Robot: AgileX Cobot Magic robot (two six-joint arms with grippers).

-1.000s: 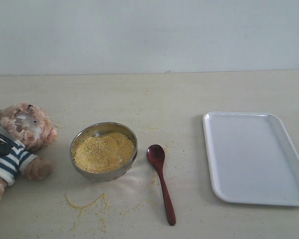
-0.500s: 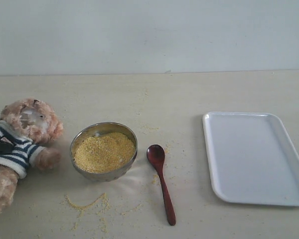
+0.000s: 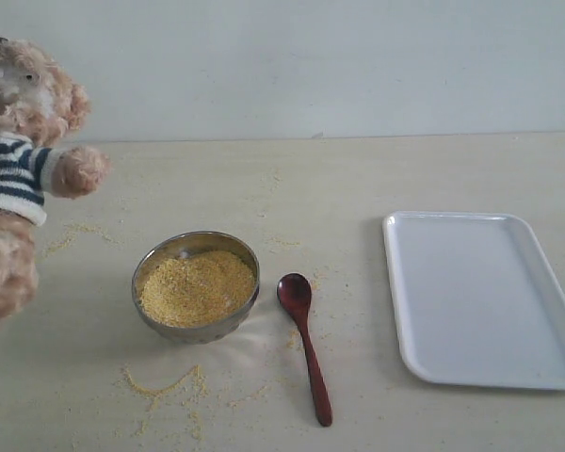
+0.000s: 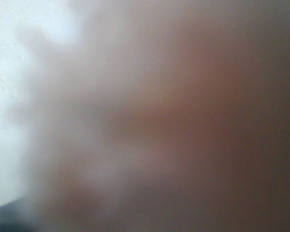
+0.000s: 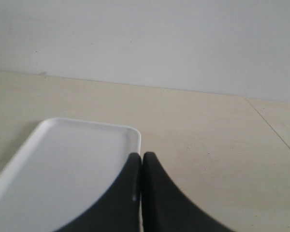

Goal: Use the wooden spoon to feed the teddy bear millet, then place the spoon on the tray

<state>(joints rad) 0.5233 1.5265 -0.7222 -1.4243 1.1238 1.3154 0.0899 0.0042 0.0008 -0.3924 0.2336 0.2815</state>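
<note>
Fluffy teddy bear (image 3: 19,174); shiny metal bowl (image 3: 200,331); glossy wooden spoon (image 3: 308,353).

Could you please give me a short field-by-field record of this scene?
teddy bear: upright at far left, striped shirt
millet: heaped in the steel bowl, stray grains on the table
tray: nothing on it, at right
wooden spoon: lying on the table between bowl and tray, untouched
right gripper: shut, empty, near a tray corner

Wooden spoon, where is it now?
In the exterior view the wooden spoon lies on the table between the steel bowl and the tray, closer to the bowl.
</note>
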